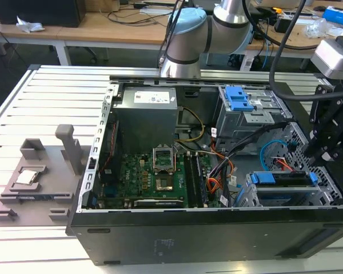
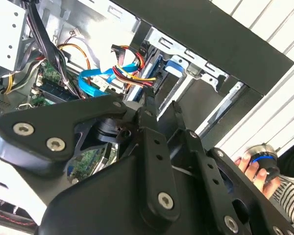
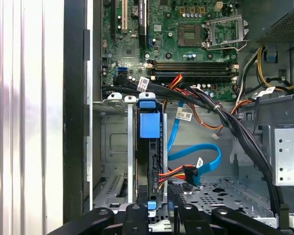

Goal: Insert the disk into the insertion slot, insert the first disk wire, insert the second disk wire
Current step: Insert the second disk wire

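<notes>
The tool (image 2: 162, 104) hangs right over the insertion slot (image 3: 115, 147). Its fingers stand a narrow gap apart and grip nothing. In the first wrist view the disk (image 3: 148, 127) stands edge-on inside the slot, directly below the tool, with its blue carrier end between the fingertips. It looks well in, though I cannot tell whether it is fully home.

Just to one side of the tool lie the first disk wire (image 3: 172, 172) and the looped second disk wire (image 3: 208, 164), their dark plugs close together near the disk's edge. Whether either is mated is unclear.

For this step I judge that any push should run straight along the cage walls, centred on the carrier, and light enough not to rack it. The black cable bundle (image 3: 225, 120) crosses beyond the plugs and could snag. A person's hand (image 2: 255, 169) rests outside the case.
</notes>
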You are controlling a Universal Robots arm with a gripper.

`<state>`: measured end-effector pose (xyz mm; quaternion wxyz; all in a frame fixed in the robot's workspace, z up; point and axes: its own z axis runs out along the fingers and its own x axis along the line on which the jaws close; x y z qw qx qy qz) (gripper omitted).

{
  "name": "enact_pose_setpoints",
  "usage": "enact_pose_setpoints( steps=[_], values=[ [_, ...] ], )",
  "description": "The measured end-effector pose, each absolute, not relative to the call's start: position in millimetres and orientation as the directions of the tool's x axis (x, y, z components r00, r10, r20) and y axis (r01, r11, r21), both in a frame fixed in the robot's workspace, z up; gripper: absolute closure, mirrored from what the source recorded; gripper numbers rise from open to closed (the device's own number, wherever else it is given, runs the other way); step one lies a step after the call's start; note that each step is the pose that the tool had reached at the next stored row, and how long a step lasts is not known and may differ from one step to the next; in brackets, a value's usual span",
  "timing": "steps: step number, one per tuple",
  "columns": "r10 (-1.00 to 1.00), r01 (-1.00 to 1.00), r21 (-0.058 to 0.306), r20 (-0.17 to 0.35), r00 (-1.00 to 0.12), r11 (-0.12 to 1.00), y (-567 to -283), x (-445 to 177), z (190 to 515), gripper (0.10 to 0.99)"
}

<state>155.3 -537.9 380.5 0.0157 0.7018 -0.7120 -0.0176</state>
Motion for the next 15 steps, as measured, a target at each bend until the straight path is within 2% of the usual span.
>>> enact_pose_setpoints(
  steps=[6,9,15],
  values=[
    [-1.0,-0.999,0.047,-0.002,-0.011,0.011,-512.3,155.4,380.4,0.784],
    [-0.998,-0.997,0.047,-0.002,0.059,-0.059,-511.0,152.6,380.1,0.784],
    [-0.995,-0.994,0.047,0.0,0.095,-0.095,-511.1,136.5,377.8,0.784]
  ],
)
